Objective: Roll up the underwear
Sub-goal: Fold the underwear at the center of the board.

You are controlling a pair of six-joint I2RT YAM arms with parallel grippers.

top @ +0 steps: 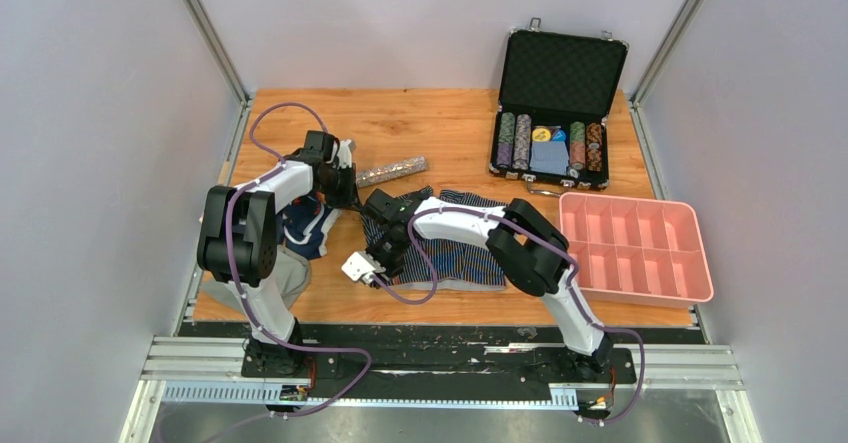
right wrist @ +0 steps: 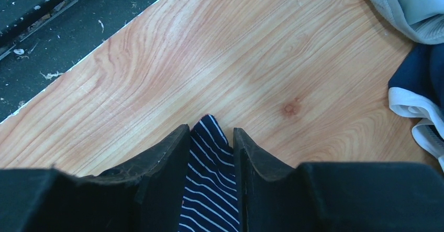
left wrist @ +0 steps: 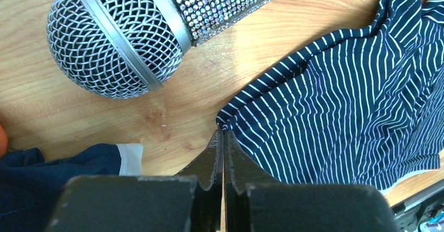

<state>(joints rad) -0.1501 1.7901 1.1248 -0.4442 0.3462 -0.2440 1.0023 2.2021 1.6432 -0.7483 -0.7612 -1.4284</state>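
Note:
The striped underwear (top: 465,253), navy with thin white stripes, lies spread in the middle of the table. My left gripper (top: 350,201) is shut on its pointed far-left corner (left wrist: 226,121); in the left wrist view the jaws (left wrist: 223,132) meet with only a slit between them. At the cloth's near-left part, my right gripper (top: 380,255) is still part open around a fold of the striped underwear (right wrist: 209,190), low over the wood. The plain navy underwear (top: 305,225) with a white edge lies crumpled left of both grippers, untouched.
A glittery microphone (top: 392,171) lies just behind the left gripper, its mesh head (left wrist: 115,38) close by. A grey cloth (top: 285,275) sits at the near left. An open black case of poker chips (top: 555,113) and a pink divided tray (top: 635,248) stand on the right.

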